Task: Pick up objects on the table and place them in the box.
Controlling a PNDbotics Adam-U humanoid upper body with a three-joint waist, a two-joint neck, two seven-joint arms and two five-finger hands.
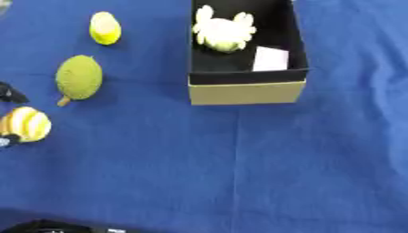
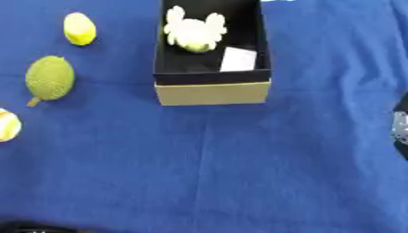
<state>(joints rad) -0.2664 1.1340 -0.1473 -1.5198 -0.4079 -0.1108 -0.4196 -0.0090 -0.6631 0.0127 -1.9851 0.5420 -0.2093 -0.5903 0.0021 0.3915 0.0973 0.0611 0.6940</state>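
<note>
Black left hand (image 1: pixel 9 93), black-and-silver right hand (image 2: pixel 401 125) at the edges.

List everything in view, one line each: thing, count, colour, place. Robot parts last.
Box: 1, black inside with tan outer wall, far centre of the table.
Pale toy: 1, whitish-yellow, lumpy, inside the box at its far end.
Card: 1, white, inside the box, near right corner.
Yellow fruit: 1, yellow, far left on the cloth.
Green fruit: 1, green with a short stem, left side, nearer than the yellow one.
Striped ball: 1, yellow and white, left edge.
Tablecloth: 1, blue, covering the table.
Left hand: black parts at the left edge, beside the striped ball.
Right hand: dark sliver at the right edge.
</note>
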